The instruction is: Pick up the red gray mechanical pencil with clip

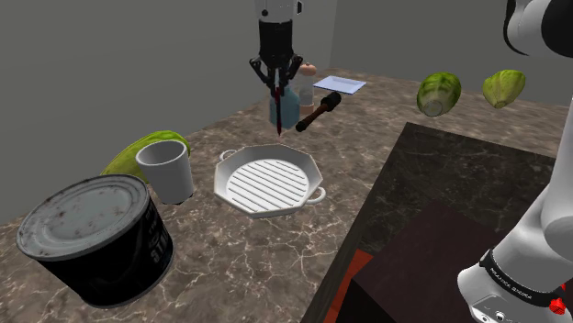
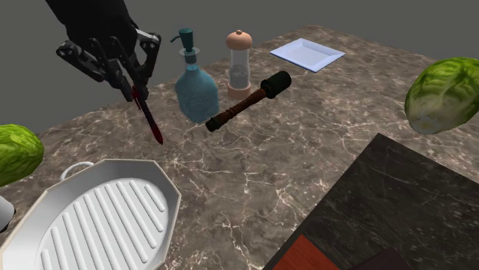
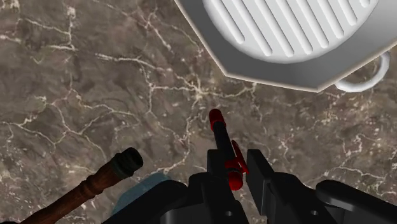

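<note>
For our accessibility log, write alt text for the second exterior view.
The black tool clasps a dark red pencil, tip down, over a marbled counter. Beside it stand a blue pump bottle and a grinder; a white ridged pan lies at lower left.

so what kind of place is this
Probably a kitchen counter: a marbled brown worktop carries a white grill pan, a blue soap dispenser and a large tin can.

The jaws clasp a red pencil (image 3: 222, 141).
</note>
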`<state>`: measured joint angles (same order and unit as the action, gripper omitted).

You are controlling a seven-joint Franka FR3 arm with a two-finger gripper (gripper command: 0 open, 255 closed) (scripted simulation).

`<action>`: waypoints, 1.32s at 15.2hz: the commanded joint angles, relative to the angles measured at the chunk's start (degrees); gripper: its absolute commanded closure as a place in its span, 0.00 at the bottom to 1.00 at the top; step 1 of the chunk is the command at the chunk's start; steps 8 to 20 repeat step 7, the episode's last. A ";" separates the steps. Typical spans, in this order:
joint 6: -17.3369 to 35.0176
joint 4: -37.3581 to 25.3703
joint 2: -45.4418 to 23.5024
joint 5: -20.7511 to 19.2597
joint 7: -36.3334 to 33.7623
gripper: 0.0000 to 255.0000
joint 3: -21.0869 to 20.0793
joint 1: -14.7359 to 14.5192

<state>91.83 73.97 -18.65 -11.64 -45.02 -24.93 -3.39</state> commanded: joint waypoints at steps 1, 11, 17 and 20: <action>-1.88 -2.42 -0.60 -0.23 0.10 1.00 -0.01 -0.34; -5.89 -7.84 -2.07 -0.87 0.24 1.00 -0.02 -1.28; -5.89 -7.84 -2.07 -0.87 0.24 1.00 -0.02 -1.28; -5.89 -7.84 -2.07 -0.87 0.24 1.00 -0.02 -1.28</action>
